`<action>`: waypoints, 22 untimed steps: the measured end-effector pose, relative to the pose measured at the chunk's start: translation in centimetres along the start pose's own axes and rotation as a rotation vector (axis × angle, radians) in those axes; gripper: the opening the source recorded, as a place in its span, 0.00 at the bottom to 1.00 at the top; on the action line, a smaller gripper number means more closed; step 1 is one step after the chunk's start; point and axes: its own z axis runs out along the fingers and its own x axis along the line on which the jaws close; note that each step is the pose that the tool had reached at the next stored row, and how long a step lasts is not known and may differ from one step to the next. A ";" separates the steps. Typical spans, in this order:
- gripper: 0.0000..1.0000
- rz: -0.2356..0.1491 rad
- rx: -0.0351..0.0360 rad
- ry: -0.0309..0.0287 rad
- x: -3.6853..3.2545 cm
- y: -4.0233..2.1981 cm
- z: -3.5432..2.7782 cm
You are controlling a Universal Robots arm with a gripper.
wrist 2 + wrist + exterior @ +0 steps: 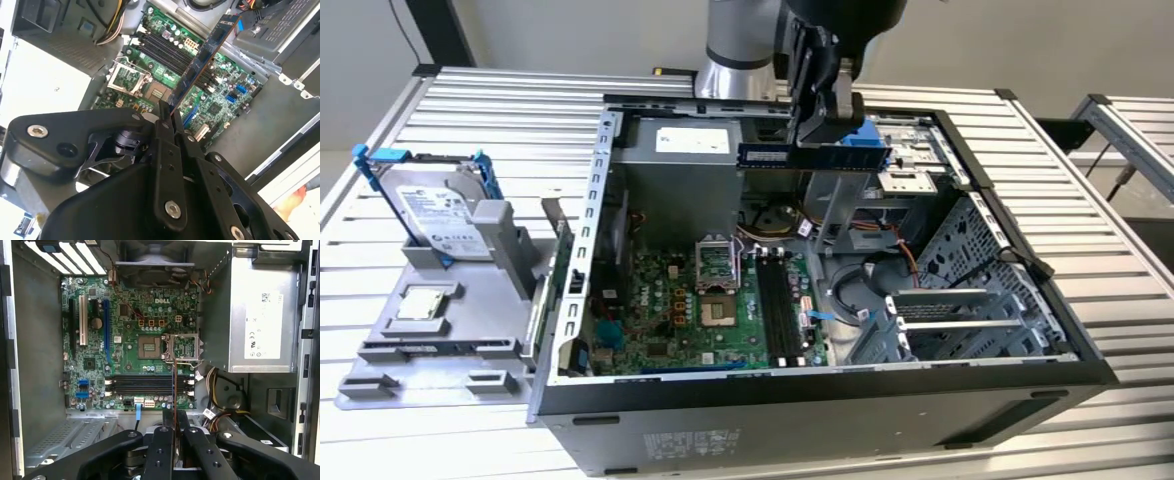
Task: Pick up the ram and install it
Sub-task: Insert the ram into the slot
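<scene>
The long, thin, dark circuit-board ram with its bluish face is clamped in the black gripper above the open grey computer case, at twelve o'clock from the black motherboard slots in the exterior view. The carrying step is judged in hand; seating calls for edge-to-slot alignment.

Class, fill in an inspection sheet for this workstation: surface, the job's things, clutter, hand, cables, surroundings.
Surface: slatted metal table carrying an open computer case.
Job's things: ram held level above the case, over the motherboard; the memory slots look empty.
Clutter: hard drive with blue rails standing in a grey fixture at the exterior view's left.
Hand: hand shut on the ram, gripping it about mid-length from above.
Cables: coloured wires loose inside the case, below the power supply.
Surroundings: second slatted table at the exterior view's right.
</scene>
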 end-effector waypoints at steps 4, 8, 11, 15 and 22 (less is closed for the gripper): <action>0.00 0.001 0.0000 0.0000 0.00 0.00 0.00; 0.00 0.025 0.0008 -0.0003 0.00 0.00 0.00; 0.00 0.059 0.0019 -0.0005 0.00 0.00 0.00; 0.00 0.116 0.0037 -0.0011 0.00 0.00 0.00; 0.00 0.197 0.0063 -0.0019 0.00 0.00 0.00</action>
